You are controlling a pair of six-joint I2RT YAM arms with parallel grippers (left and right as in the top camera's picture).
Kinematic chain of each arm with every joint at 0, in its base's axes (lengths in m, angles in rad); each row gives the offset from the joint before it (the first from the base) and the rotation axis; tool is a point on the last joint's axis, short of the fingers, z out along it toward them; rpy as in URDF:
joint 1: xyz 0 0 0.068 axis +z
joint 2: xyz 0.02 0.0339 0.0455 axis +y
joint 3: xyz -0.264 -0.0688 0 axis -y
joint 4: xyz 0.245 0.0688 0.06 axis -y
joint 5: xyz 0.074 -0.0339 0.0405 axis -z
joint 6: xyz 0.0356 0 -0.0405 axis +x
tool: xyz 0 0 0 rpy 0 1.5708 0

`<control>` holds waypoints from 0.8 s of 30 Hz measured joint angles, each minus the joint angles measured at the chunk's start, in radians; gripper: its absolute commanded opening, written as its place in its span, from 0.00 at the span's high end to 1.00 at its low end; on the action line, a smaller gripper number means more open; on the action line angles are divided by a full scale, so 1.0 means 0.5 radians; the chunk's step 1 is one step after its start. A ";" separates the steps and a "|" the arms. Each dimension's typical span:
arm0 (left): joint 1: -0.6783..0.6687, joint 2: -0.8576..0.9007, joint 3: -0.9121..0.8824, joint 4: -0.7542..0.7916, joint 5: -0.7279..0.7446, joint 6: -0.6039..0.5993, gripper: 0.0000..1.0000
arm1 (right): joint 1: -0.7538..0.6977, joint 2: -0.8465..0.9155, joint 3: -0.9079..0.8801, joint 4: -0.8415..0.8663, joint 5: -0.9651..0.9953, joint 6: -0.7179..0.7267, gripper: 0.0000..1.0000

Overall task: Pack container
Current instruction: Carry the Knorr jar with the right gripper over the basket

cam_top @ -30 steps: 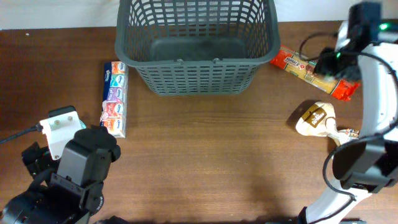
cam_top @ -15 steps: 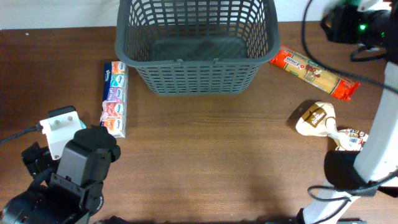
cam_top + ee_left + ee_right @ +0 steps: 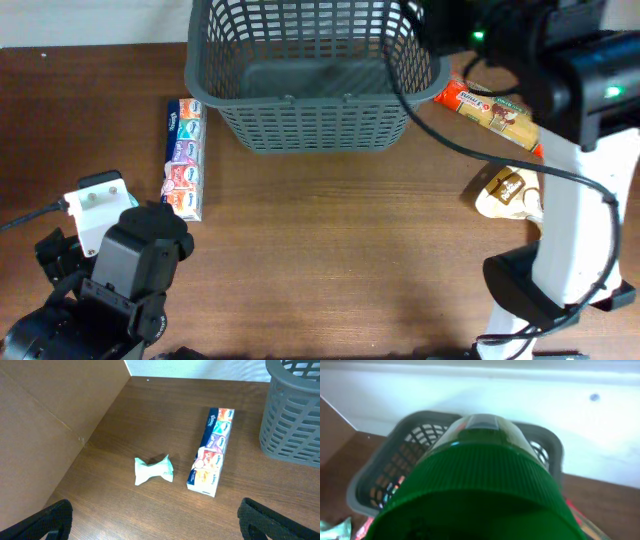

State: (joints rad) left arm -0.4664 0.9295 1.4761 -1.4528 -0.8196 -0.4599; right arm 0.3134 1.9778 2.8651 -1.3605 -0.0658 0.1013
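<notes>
The container [image 3: 310, 125] is a large dark grey lattice basket at the back centre of the table, with nothing showing inside it. It also shows in the left wrist view [image 3: 292, 415] and the right wrist view [image 3: 372, 487]. My right gripper [image 3: 440, 25] hangs over the basket's right rim. It holds a green ribbed-lid bottle [image 3: 480, 475] that fills the right wrist view and hides the fingers. My left gripper [image 3: 160, 525] is open and empty, high over the table at the front left.
A long multicoloured tissue pack [image 3: 184, 158] lies left of the basket. A small mint-green packet [image 3: 153, 470] lies beside it. A red pasta packet [image 3: 495, 108] and a beige bag [image 3: 505, 190] lie to the right of the basket.
My right arm has swung left from over the pasta packet to over the basket's right rim. The left arm has not moved.
</notes>
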 measured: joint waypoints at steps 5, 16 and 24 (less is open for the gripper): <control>0.000 0.000 0.000 0.001 0.000 0.000 0.00 | 0.064 0.170 0.004 0.070 -0.014 0.010 0.96; 0.000 0.000 0.000 0.001 0.000 0.000 0.00 | 0.088 0.706 0.003 0.034 -0.031 0.016 0.96; 0.000 0.000 0.000 0.001 0.000 0.000 0.01 | 0.087 0.964 0.002 -0.057 -0.027 0.014 0.96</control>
State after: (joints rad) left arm -0.4664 0.9295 1.4761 -1.4525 -0.8196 -0.4599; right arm 0.3569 2.4599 2.8658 -1.3891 -0.0792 0.1085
